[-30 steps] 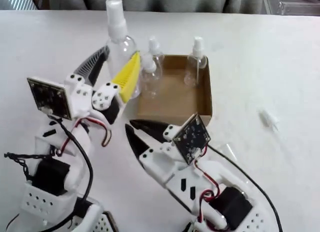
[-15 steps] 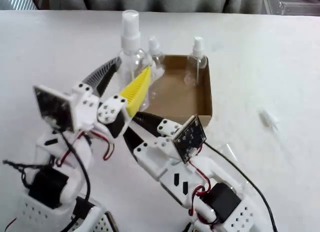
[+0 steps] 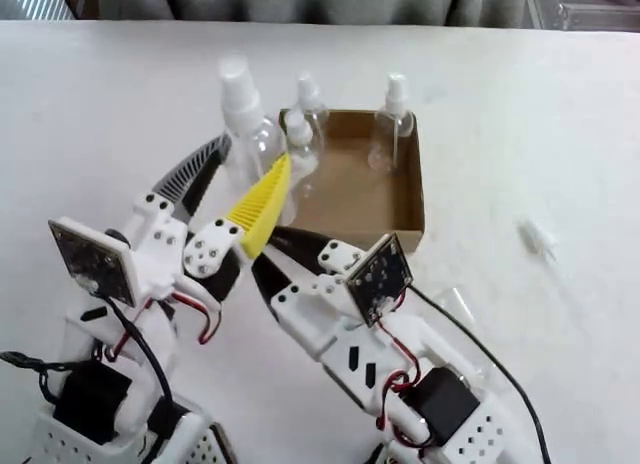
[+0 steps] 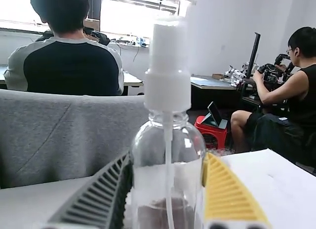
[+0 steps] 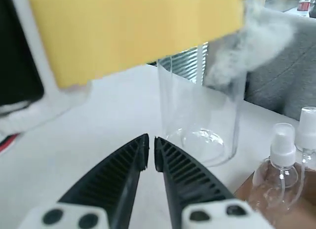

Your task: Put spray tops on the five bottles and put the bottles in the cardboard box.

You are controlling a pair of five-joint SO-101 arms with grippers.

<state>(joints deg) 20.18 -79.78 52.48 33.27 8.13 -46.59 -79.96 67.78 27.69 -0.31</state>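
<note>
**Risks.** The left gripper (image 3: 253, 152) is clamped across the body of the held bottle (image 4: 168, 155), which has its spray top fitted. The bottle sits just outside the left wall of the cardboard box (image 3: 418, 189). The right gripper (image 5: 151, 140) is all but closed with nothing in it, close beside the left gripper. At that spacing the arms may collide and jar the smooth bottle loose. If carried across low, the bottle may strike the box wall or topple the bottles nearest it.

**Containers.** Three capped bottles (image 3: 393, 134) stand upright, apparently inside the box, and part of its floor is bare.
</note>
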